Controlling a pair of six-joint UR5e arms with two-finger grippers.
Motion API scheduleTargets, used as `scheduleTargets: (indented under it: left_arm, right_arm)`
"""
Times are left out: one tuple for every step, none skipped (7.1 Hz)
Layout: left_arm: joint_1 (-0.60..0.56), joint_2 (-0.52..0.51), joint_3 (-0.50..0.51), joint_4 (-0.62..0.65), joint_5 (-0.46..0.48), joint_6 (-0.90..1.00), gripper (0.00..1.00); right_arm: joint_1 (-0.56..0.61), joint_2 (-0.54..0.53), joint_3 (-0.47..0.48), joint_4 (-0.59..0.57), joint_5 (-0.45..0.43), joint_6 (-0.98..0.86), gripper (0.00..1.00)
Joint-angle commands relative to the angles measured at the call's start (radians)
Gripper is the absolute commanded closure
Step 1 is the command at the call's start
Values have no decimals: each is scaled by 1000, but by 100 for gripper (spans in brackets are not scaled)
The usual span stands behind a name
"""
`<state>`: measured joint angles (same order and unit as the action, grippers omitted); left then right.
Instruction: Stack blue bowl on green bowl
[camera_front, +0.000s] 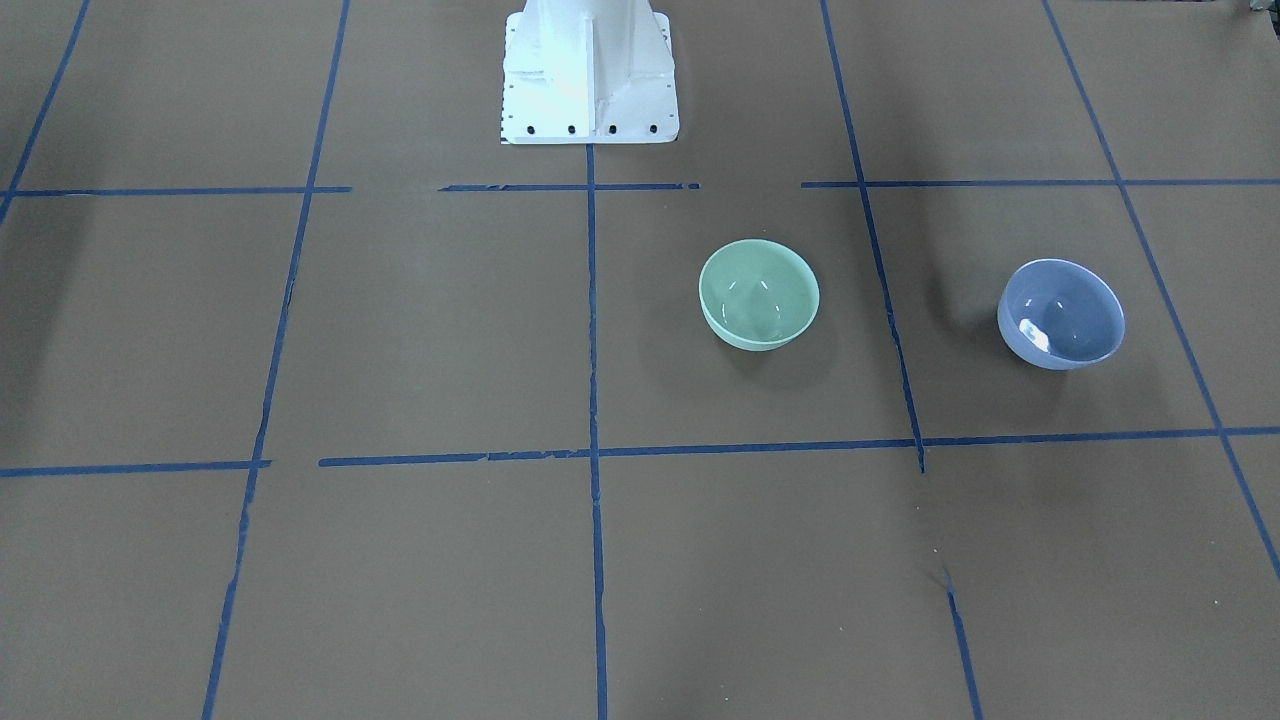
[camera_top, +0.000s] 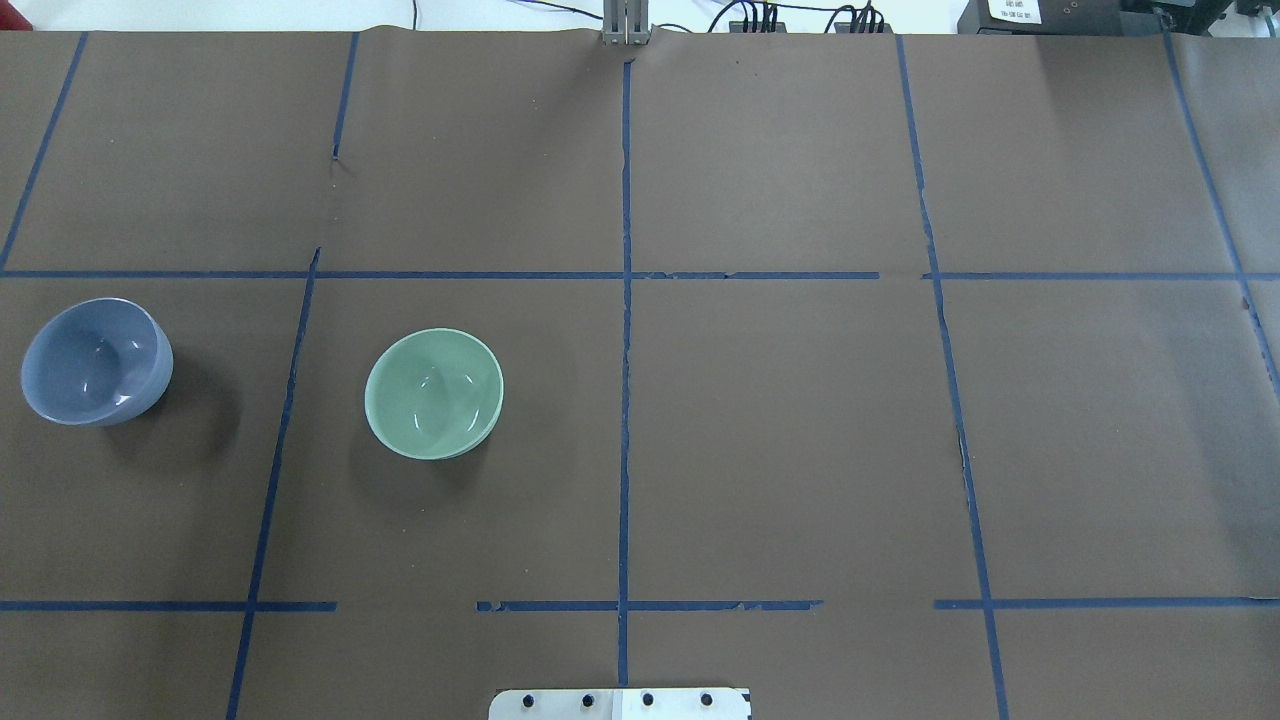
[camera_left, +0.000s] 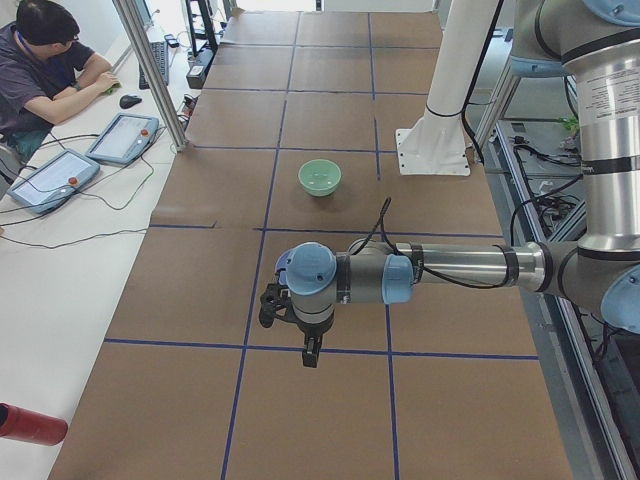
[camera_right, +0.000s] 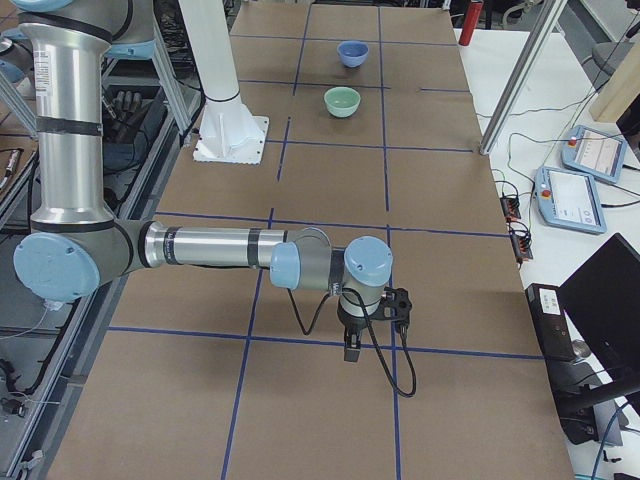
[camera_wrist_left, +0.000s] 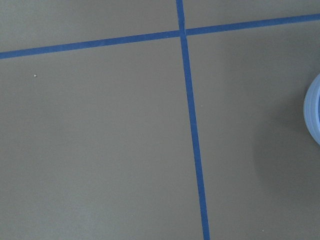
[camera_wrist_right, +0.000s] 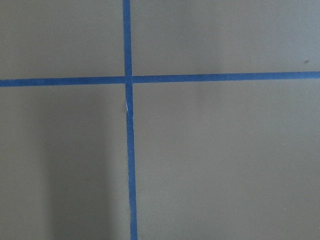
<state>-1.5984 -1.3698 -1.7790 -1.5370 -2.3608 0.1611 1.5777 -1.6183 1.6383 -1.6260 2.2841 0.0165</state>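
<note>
Over the table (camera_top: 800, 450), left arm (camera_left: 450, 268) and right arm (camera_right: 210, 247) stretch level; jaws' opening unclear.

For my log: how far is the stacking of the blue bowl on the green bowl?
Done: nothing yet; the blue bowl stands on the table apart from the green bowl, both upright. In hand: nothing; the left gripper and the right gripper hang above the table, touching no bowl. Remaining: grasp the blue bowl, lift it, set it in the green.
</note>
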Motion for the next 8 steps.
scheduleTargets:
  left_arm:
    - [-2,-2,-3,-3,-2,2,0]
    - [0,-5,15,-35,0,5,0]
    - [-2,0,1,-79,0,-1,0]
    - [0,-5,-11,-74,9,-6,0]
    - [6,-30,10,-80,11,1,0]
    - [8,-43,21,-110,0,3,0]
    - [34,-43,15,-188,-2,-27,0]
    - [113,-48,21,-230,2,-207,0]
  right_arm:
    - [-1,0,0,0,0,-1,0]
    - [1,0,0,0,0,-1,0]
    - [-1,0,0,0,0,-1,0]
    - [1,0,0,0,0,0,0]
    - [-1,0,0,0,0,-1,0]
    - [-1,0,0,0,0,-1,0]
    - [-1,0,0,0,0,-1,0]
    - [-1,0,0,0,0,0,0]
